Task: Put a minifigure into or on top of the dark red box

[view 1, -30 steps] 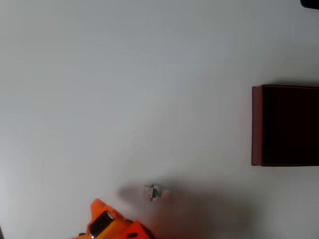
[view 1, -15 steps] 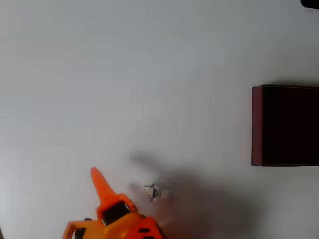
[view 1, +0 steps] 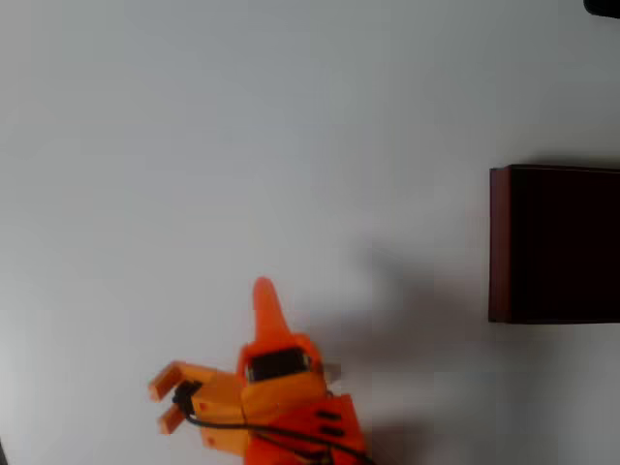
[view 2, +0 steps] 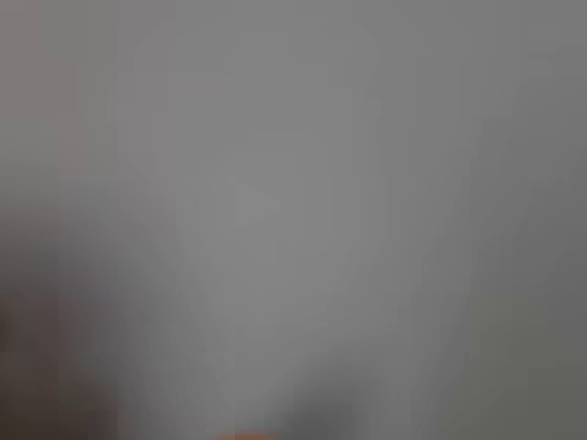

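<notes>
In the overhead view my orange gripper (view 1: pixel 263 302) is at the bottom centre, with one pointed finger (view 1: pixel 264 312) aimed up the picture. Its body covers most of the minifigure (view 1: pixel 332 368); just a small pale bit peeks out at the body's right edge. I see no second finger, so the jaws' state is unclear. The dark red box (view 1: pixel 500 242) with its near-black interior stands at the right edge, far to the right of the gripper and a little higher in the picture. The wrist view is a grey blur.
The table (view 1: pixel 242 145) is plain white. An orange bracket (view 1: pixel 172 392) with a black cable sticks out to the left of the gripper body. A dark object (view 1: pixel 603 6) cuts the top right corner.
The gripper has moved up and to the right from the bottom edge. It now lies over the minifigure, which stood in plain sight before. The box has not moved.
</notes>
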Controlling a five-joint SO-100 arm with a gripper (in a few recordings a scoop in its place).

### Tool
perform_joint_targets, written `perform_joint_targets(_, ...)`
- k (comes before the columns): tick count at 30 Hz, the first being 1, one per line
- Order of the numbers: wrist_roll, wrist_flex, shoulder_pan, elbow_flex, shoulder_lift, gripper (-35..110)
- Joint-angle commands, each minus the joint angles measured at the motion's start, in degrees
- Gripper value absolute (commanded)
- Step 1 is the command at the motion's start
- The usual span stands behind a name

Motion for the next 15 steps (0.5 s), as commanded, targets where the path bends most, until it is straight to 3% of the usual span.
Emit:
perform_joint_targets(1, 1.1, 8.1, 1.0, -19.9, -21.8, 30)
perform_joint_targets(7, 11.2, 17.4, -1.4, -32.2, -28.8, 29)
perform_joint_targets(11, 25.3, 28.8, -5.2, -44.6, -39.0, 26)
perform_joint_targets(15, 39.2, 28.7, -11.5, -40.1, -37.5, 24)
